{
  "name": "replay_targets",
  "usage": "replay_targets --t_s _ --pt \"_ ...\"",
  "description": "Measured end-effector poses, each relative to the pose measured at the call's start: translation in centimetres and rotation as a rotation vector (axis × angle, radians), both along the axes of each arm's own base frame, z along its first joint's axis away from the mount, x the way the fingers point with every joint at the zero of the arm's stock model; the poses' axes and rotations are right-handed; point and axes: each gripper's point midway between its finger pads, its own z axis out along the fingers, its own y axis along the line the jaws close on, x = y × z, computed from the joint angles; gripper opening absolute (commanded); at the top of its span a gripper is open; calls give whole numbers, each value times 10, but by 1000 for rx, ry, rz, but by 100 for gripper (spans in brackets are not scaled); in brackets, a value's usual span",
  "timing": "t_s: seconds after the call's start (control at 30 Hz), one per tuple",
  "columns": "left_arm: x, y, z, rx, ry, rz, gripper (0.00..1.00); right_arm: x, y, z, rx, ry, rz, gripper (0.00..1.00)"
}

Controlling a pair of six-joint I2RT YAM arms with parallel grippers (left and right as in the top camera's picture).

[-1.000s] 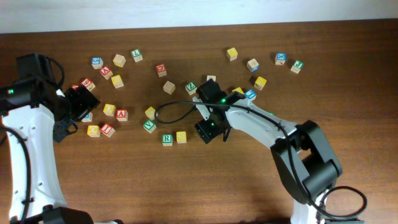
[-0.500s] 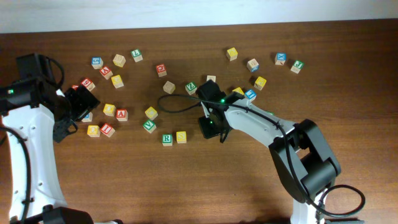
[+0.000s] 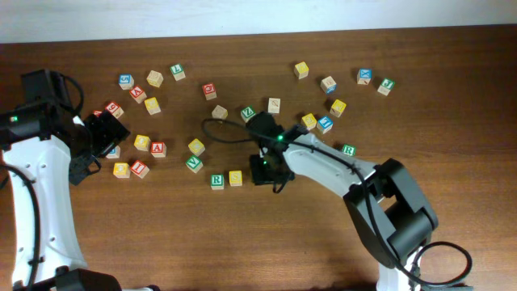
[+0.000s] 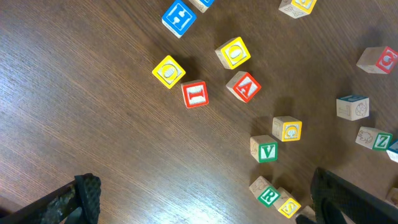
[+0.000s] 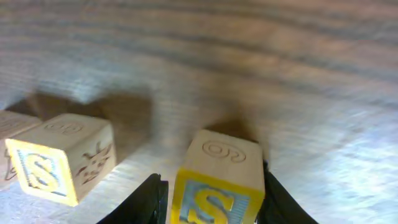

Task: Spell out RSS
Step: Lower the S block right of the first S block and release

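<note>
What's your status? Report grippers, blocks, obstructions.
Right gripper: jaws closing on second S, beside placed S and R. Left gripper: jaws open, empty. Gap clear.

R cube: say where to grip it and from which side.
Come from above and close on the near and far faces of the R cube. The placed S cube sits tight beside it on one side, leaving no finger room there; those two faces stand free.

A dark brown wood-grain table (image 3: 202,242) meets a pale wall (image 3: 242,12) along its far edge.

Overhead looks down at a slant; both closer wrist views share one S cube (image 3: 235,178).
</note>
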Motion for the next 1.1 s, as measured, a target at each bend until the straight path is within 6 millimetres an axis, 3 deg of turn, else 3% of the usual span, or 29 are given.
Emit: replay_targets --t_s 0.13,0.47,0.6,0.77,1.1 --pt "0 0 0 0 0 0 99 -7 4 -1 -11 18 -35 32" --pt "0 0 0 0 0 0 99 -5 -12 -4 -93 0 -51 25" --pt "0 0 0 0 0 0 99 -2 -26 -5 -119 11 -73 22" --pt "0 0 0 0 0 0 99 1 -60 -6 -161 72 -140 23" --pt "0 0 0 0 0 0 99 -4 -67 -6 -171 94 -78 23"
